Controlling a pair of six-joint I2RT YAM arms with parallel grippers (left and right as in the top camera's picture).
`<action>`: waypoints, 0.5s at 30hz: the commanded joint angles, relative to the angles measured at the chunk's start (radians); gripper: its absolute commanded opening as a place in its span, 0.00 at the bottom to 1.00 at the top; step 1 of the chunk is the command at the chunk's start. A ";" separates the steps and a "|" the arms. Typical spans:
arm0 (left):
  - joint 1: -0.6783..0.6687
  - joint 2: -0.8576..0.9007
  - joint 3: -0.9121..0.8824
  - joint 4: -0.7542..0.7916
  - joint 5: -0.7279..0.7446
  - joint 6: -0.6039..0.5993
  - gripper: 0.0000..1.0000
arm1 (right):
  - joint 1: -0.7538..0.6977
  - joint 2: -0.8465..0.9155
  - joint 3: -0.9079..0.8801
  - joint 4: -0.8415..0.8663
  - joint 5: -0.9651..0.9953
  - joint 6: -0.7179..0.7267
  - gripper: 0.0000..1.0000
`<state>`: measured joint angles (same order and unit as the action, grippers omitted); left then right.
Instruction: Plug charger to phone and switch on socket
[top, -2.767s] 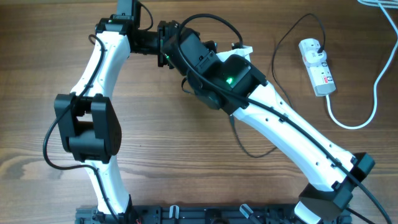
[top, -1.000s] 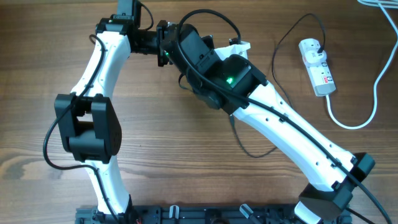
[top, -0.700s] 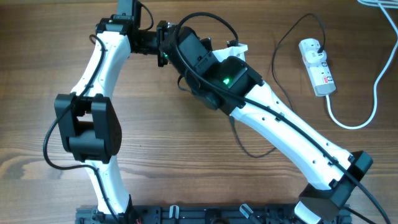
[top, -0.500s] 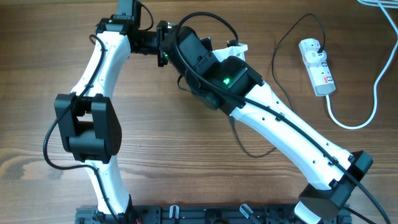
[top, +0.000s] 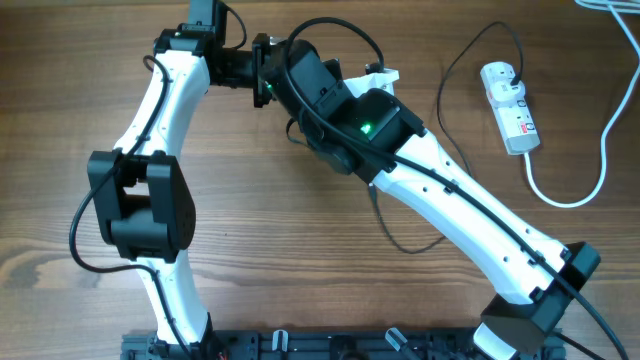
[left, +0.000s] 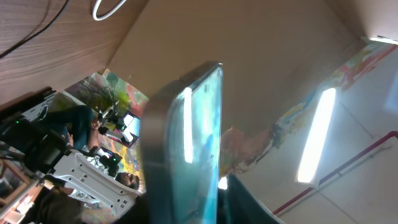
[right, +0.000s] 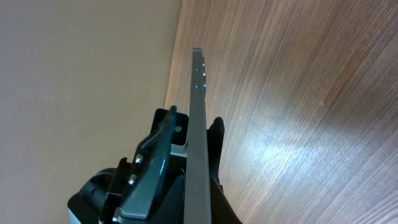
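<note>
The phone (left: 186, 143) has a teal screen and stands edge-on between my left gripper's (left: 208, 208) fingers. In the right wrist view it is a thin grey edge (right: 196, 112) between my right gripper's (right: 198, 193) black fingers. From overhead, the left gripper (top: 262, 78) and right gripper (top: 288, 72) meet at the far middle and hide the phone. The socket (top: 510, 105) lies at the far right. The charger's black cable (top: 447, 90) runs from its white adapter (top: 497, 72) under the right arm. Its tip is hidden.
The socket's thick white cord (top: 590, 190) loops near the right edge. The charger cable curls on the table (top: 405, 245) under the right forearm. A small white piece (top: 383, 76) shows beside the right wrist. A beige wall (right: 81, 62) stands behind the table.
The right arm's wrist and the white piece beside it have shifted slightly up and left since the earliest frame. The last half second shows my left gripper closing and the right arm shifting very slightly.
</note>
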<state>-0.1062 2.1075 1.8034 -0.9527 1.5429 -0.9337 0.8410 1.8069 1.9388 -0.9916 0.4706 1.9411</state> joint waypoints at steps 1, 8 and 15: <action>-0.003 -0.039 -0.002 0.003 0.034 0.013 0.31 | 0.007 0.018 -0.002 0.005 -0.069 -0.001 0.04; -0.003 -0.039 -0.002 0.003 0.034 0.013 0.23 | 0.007 0.019 -0.002 0.017 -0.068 -0.002 0.04; -0.003 -0.039 -0.002 0.003 0.034 0.012 0.04 | 0.007 0.019 -0.002 0.010 -0.069 -0.004 0.05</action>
<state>-0.1020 2.1075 1.8008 -0.9527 1.5558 -0.9337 0.8368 1.8095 1.9388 -0.9611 0.4568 1.9995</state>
